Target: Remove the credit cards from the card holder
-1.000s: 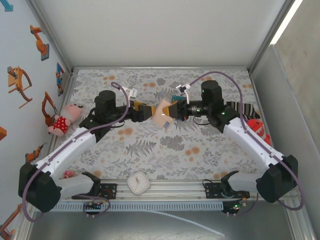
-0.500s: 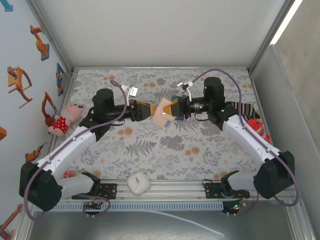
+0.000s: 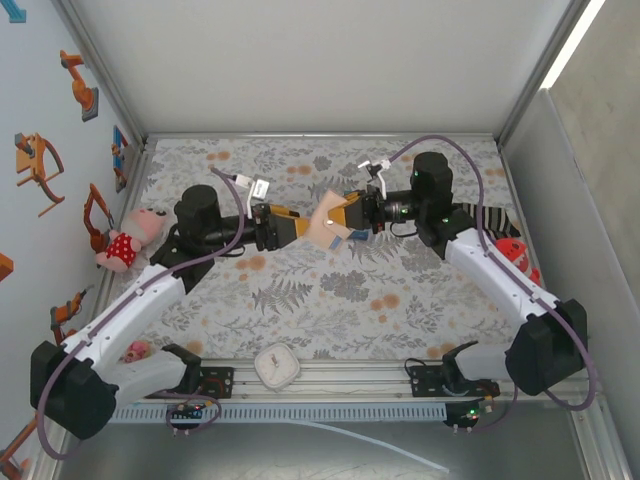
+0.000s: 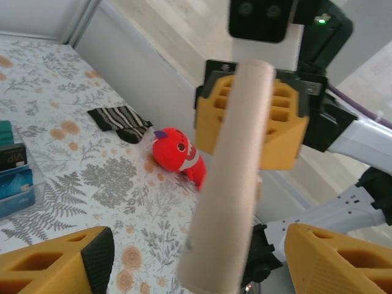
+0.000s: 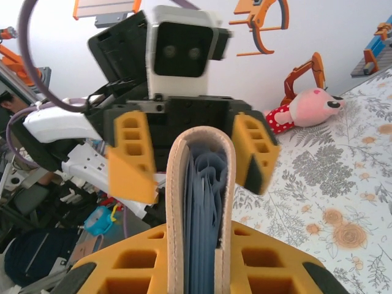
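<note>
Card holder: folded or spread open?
Folded. Right wrist view shows the card holder edge-on, tan sides bent over blue-grey lining, gripped by the right gripper.

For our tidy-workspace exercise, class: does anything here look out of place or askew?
A small white clock sits tilted on the metal rail at the near edge, off the floral mat. A striped sock lies crumpled beside the red plush toy.

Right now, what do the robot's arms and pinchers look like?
The left arm and right arm have long white shells with chunky black joints. A thin purple cable runs along each. The left gripper and right gripper have blocky orange-yellow fingers with square hollows and black tip pads. A tiny green light glows on the right arm.
</note>
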Motion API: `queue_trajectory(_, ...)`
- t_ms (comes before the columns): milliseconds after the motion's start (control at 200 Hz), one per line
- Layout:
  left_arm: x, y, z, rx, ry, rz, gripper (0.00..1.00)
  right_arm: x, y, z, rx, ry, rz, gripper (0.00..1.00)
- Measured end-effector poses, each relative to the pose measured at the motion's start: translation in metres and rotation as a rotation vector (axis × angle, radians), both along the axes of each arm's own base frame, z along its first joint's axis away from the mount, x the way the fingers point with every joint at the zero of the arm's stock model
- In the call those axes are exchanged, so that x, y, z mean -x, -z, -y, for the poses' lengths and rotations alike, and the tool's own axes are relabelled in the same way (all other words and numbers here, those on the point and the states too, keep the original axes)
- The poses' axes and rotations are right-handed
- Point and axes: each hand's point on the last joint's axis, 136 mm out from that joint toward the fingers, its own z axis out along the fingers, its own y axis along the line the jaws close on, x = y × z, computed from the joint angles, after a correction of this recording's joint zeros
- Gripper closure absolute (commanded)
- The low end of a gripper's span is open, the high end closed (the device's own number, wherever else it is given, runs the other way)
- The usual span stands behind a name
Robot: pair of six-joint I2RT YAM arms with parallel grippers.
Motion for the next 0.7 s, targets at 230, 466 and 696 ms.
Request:
queue_trajectory(230, 0.001, 0.015, 0.003, -0.034, 0.014, -0.057, 0.25, -0.006, 0.006, -0.002, 0.009, 0.012, -0.015, 1.00)
queue_trajectory(466, 0.000, 0.042, 0.016, -0.087, 0.044, -0.140, 0.27, -0.010, 0.011, -0.003, 0.015, 0.013, -0.046, 1.00)
queue_trajectory(696, 0.000, 0.039, 0.022, -0.061, 0.073, -0.140, 0.59, -0.015, 0.010, -0.005, 0.009, 0.026, -0.065, 0.96)
